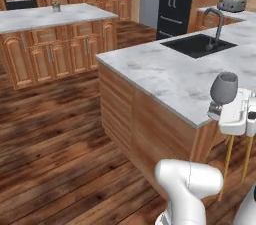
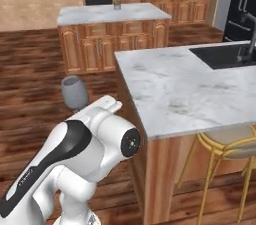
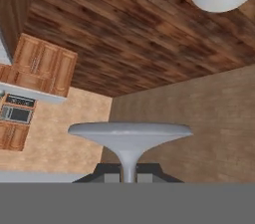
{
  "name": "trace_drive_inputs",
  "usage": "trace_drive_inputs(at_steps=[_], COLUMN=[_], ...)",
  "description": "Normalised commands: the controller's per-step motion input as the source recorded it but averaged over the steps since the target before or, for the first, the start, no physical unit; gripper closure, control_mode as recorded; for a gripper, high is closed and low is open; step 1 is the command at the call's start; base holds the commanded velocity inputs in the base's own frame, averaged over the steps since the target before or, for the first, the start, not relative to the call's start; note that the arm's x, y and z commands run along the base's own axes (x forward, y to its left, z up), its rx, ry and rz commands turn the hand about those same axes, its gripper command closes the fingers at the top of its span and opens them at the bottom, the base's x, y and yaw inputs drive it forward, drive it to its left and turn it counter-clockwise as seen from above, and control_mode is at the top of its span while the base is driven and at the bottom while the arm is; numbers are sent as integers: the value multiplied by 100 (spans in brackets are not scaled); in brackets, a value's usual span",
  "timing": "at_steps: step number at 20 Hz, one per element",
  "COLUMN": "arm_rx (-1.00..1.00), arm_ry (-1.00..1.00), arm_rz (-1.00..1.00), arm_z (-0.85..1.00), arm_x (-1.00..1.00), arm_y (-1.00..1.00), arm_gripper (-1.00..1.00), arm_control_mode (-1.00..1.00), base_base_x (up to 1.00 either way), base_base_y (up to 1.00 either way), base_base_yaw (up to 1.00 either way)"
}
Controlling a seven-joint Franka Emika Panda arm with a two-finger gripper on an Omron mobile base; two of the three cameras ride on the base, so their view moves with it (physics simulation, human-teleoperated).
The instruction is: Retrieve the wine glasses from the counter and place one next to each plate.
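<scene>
At the right edge of the left base view, the wine glass [image 1: 224, 88] stands upright above the white hand of the arm, its grey bowl seen against the marble island top [image 1: 165, 71]. The gripper [image 1: 216, 110] is plainly visible below the bowl. A black sink [image 1: 198, 45] with its faucet [image 1: 217, 23] lies in the upper right, and a toaster [image 1: 231, 4] stands on the far counter [image 1: 246, 15] at the top right. No writing can be read on any appliance.

Left of centre in the right base view, the same glass [image 2: 74, 92] rises over the arm's wrist, in front of the wooden floor [image 2: 30, 76]. A yellow stool [image 2: 227, 145] stands under the island edge at the lower right.

Near the bottom centre of the hand view, the two dark fingertips [image 3: 109, 172] are closed narrow on the stem of the glass [image 3: 128, 141], whose round foot spreads wide just above them.
</scene>
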Motion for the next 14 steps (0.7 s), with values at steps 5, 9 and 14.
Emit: trace_drive_inputs(at_steps=[5, 9, 14], arm_rx=[0, 0, 0], arm_ry=[0, 0, 0], arm_rz=[0, 0, 0], arm_z=[0, 0, 0], arm_x=[0, 0, 0], arm_y=[0, 0, 0], arm_gripper=[100, 100, 100], arm_control_mode=[100, 100, 100], base_base_x=[-39, -30, -22], base_base_y=[-100, -100, -97], base_base_yaw=[15, 37, 61])
